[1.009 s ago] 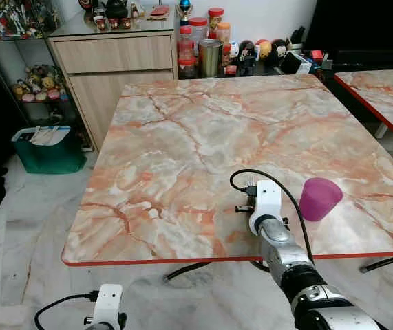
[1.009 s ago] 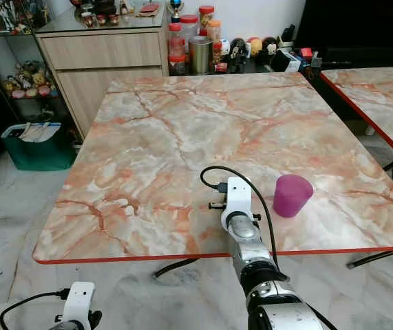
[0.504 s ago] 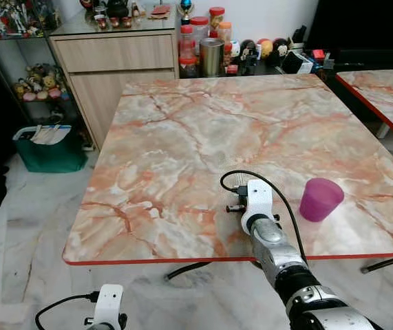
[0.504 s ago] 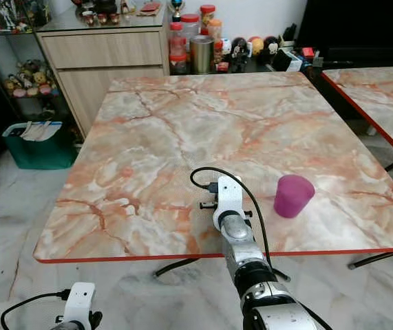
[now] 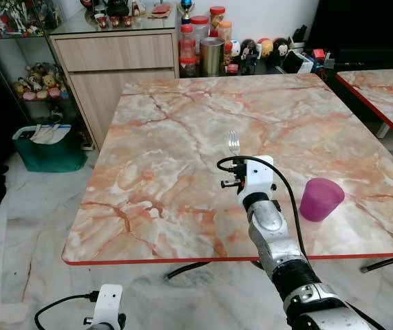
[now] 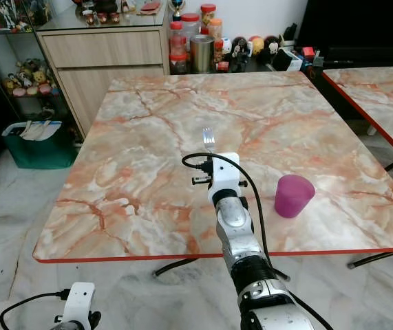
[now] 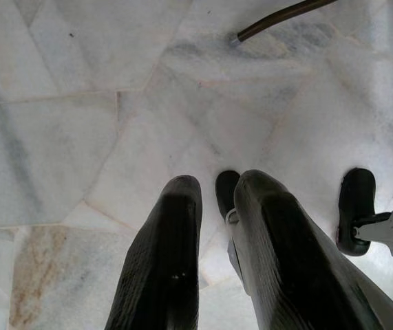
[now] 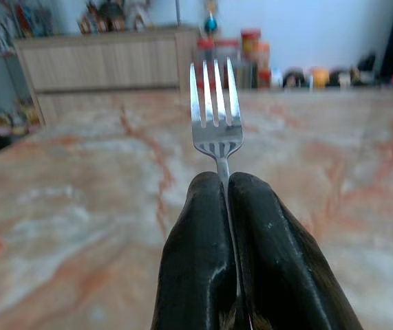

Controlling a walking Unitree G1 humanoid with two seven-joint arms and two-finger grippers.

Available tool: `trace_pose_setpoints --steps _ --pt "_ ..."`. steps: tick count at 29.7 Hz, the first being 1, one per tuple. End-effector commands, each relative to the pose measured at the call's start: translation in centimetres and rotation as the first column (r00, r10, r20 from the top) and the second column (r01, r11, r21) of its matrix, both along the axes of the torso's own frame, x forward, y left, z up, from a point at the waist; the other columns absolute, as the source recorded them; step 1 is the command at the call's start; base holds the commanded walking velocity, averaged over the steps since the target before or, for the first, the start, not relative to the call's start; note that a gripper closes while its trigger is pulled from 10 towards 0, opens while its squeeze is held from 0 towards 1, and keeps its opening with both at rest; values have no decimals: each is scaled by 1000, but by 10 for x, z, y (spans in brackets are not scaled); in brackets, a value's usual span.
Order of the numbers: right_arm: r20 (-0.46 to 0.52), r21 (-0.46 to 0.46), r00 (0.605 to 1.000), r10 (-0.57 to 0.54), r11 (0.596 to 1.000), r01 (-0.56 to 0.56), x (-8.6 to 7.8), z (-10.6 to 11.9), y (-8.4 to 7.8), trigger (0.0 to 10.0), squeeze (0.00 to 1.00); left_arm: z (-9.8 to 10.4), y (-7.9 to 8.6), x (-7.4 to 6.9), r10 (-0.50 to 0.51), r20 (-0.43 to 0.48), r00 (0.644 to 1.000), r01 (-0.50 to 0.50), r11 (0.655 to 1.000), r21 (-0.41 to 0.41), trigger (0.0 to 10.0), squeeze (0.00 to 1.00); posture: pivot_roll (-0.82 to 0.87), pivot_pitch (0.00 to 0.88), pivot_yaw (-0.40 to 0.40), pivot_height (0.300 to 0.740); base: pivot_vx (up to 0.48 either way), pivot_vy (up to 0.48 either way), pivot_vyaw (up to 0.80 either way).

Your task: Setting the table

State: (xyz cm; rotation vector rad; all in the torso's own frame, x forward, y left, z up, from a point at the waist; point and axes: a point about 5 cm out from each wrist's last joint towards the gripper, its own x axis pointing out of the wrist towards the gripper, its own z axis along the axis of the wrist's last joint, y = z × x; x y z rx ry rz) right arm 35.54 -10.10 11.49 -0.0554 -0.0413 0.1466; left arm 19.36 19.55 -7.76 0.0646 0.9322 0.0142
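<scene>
My right gripper [image 8: 225, 182] is shut on the handle of a silver fork [image 8: 215, 110], whose tines point away over the marble table [image 5: 182, 137]. From the head, the fork [image 5: 234, 143] sticks out beyond the white wrist [image 5: 255, 180], above the table's near middle. A purple cup [image 5: 321, 199] stands upright on the table, to the right of that wrist and apart from it. The left gripper [image 7: 213, 189] hangs idle over the pale marble floor, fingers slightly apart, holding nothing.
The table has a red front edge [image 5: 168, 260]. A second marble table [image 5: 382, 89] stands to the right. Behind are a wooden cabinet [image 5: 113, 55] and jars and tins [image 5: 210, 51]. A green basket [image 5: 48, 148] sits on the floor at left.
My right arm has risen and reached forward and leftward over the table, away from the cup. The fork now shows past the wrist. The cup has not moved.
</scene>
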Motion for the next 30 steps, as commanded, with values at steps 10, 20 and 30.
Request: trace_pose_setpoints --steps 10,20,30 --pt "216 -52 974 72 997 -62 1 38 12 10000 0 -2 -1 -3 -30 -22 999 31 999 29 10000 0 36 0 -12 736 0 0 0" --pt "255 -55 963 89 996 -77 -1 44 15 10000 0 -4 3 -8 -25 -44 999 27 999 42 10000 0 38 0 -10 736 0 -154 0" --pt "346 -60 933 102 994 -87 -2 65 18 10000 0 -3 2 -5 -28 -41 999 30 998 46 10000 0 32 0 -4 736 0 -368 0"
